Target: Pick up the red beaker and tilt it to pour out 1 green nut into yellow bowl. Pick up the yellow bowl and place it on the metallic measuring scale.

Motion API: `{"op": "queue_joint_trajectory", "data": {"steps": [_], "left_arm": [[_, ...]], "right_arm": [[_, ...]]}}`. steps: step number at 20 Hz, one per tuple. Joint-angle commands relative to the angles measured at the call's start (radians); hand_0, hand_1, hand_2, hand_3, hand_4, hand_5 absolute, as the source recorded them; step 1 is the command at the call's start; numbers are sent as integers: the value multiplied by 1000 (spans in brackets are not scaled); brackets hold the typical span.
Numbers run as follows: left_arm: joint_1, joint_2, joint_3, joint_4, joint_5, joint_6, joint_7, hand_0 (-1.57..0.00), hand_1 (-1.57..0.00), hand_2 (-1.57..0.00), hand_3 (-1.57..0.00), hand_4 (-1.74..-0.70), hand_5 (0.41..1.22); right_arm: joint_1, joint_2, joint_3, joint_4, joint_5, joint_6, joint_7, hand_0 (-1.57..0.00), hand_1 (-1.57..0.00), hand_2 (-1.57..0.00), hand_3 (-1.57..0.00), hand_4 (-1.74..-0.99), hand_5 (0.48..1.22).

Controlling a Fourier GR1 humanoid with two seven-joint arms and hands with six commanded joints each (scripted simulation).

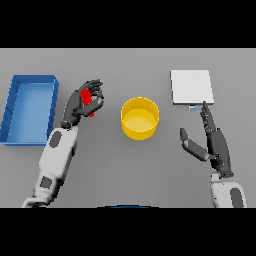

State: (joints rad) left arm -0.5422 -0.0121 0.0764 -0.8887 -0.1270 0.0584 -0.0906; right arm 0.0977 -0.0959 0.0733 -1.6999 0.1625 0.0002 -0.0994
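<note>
Grey counter (125, 170): left robot hand (86, 100) curls around red beaker (88, 100); round yellow bowl (140, 118) sits right of it; right robot hand (212, 137) open, empty.

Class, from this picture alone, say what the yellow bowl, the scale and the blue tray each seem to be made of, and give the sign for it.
Yellow bowl: probably plastic, a flat, even colour with no glint. Scale: its top is a pale, matt plate, which could be brushed metal or plastic; the look leaves it open. Blue tray: likely plastic, with thin, uniformly blue walls and a dull finish.
</note>
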Motion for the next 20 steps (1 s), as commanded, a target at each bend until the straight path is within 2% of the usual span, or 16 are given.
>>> {"op": "queue_joint_trajectory", "data": {"steps": [1,2,4,6,7,8,12,15,18,19,20], "left_arm": [[-1,1,-2,-2,-14,25,-1,-681,-701,-715,-706,-1441,949],[-5,-5,-10,12,-36,53,-8,-859,-875,-886,-879,-1439,1003],[-20,5,-2,37,-54,62,-33,-1115,-1125,-1133,-1128,-1443,1082],[-16,-16,-1,35,-56,61,-57,-1279,-1286,-1290,-1288,-1447,1132],[-31,-14,5,39,-65,80,-52,-1338,-1343,-1347,-1344,-1506,1132],[-27,-11,12,42,-54,81,-90,-1384,-1388,-1391,-1390,-1553,1129],[-33,-6,2,26,-22,81,-118,-1495,-1496,-1497,-1497,-1664,1108],[-22,10,-28,-56,-25,106,-107,-1532,-1533,-1533,-1533,-1702,1098],[-41,31,-94,-144,-69,118,-25,-1551,-1551,-1552,-1552,-1721,1101],[-46,50,-125,-163,-95,108,10,-1555,-1555,-1556,-1555,-1725,1107],[-61,79,-162,-170,-131,89,45,-1558,-1558,-1559,-1559,-1728,1113]], "right_arm": [[-8,4,-2,1,-7,0,8,1,1,1,1,-1285,683],[-3,4,1,4,-3,1,6,1,1,1,1,-1283,683],[10,13,6,-4,-2,-3,-5,1,1,1,1,-1290,684],[-4,0,-1,-10,-12,7,-2,1,1,1,1,-1293,682],[-8,12,8,-1,-4,3,8,1,1,1,1,-1296,681],[-8,5,0,-3,-16,10,6,1,1,1,1,-1303,682],[-25,1,6,16,3,7,-5,1,1,1,1,-1274,674],[-17,0,15,8,16,5,-14,1,1,1,1,-1258,669],[-36,14,22,28,42,-17,-9,1,1,1,1,-1245,673],[-19,12,25,18,45,-15,-27,1,1,1,1,-1249,679],[-25,9,25,11,51,-19,-16,1,1,1,1,-1247,685]]}}
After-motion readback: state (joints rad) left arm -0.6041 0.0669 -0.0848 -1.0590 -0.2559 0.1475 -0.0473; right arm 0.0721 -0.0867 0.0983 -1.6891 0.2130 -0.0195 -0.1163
